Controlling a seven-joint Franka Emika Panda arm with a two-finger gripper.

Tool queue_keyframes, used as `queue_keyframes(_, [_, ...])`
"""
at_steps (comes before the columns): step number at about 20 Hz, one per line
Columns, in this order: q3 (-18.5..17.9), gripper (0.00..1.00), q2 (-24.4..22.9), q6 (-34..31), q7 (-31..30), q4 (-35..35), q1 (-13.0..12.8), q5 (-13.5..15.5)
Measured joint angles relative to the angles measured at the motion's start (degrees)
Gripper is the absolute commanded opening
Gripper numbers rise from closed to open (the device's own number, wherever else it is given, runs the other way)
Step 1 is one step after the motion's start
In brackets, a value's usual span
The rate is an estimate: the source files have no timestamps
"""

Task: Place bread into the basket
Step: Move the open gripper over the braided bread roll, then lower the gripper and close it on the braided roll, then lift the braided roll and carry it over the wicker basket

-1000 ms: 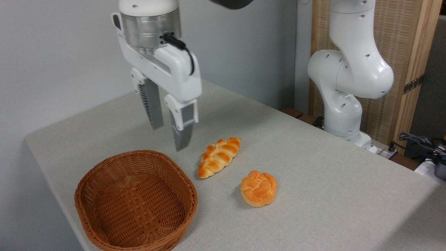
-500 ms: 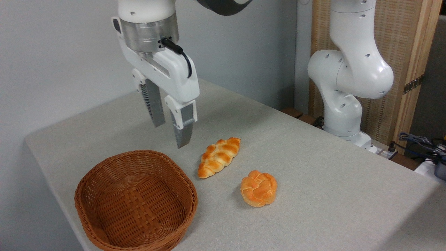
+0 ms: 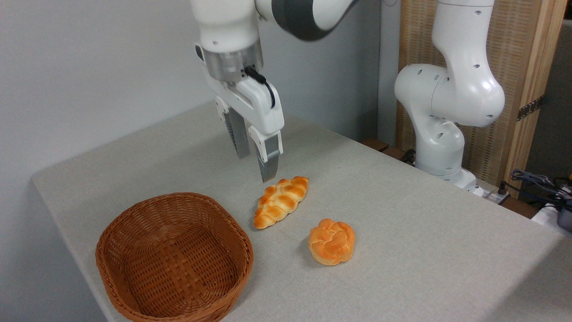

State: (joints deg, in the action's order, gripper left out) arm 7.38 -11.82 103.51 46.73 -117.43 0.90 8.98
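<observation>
While the bread [image 3: 281, 201] lies on the table, the end effector [image 3: 255, 167] hangs released just above it.

basket [image 3: 174, 257]: near rim cut by bottom edge | cables [image 3: 543, 185]: perhaps tangled, cropped right

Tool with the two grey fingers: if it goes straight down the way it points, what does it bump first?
Probably the bread. The open tool points down just above the loaf's far end, though depth is unclear; it might meet the table just behind it.
</observation>
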Motion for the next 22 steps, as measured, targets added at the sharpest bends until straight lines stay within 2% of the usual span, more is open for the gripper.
queue_keyframes(2, [1.9,1.0,-2.4,6.1,0.0,-6.6,0.0,-1.7])
queue_keyframes(5, [4.5,1.0,-3.8,9.9,0.0,-12.4,-0.1,-2.9])
queue_keyframes(8, [5.9,1.0,-3.9,11.1,0.1,-14.5,-0.1,-3.3])
queue_keyframes(13, [7.7,1.0,-3.8,12.2,0.1,-16.5,-0.1,-6.6])
queue_keyframes(16, [8.0,1.0,-3.2,14.6,0.1,-18.2,-0.1,-6.9])
queue_keyframes(17, [8.0,0.94,-2.8,15.5,0.1,-18.8,-0.1,-6.9])
queue_keyframes(18, [8.0,0.78,-2.5,16.3,0.1,-19.2,-0.1,-6.9])
queue_keyframes(19, [8.0,0.48,-2.2,17.0,0.1,-19.4,-0.3,-6.9])
queue_keyframes(20, [8.0,0.31,-1.9,17.2,0.1,-19.5,-0.4,-6.9])
queue_keyframes(22, [8.0,0.27,-1.6,17.3,0.1,-19.5,-0.5,-6.9])
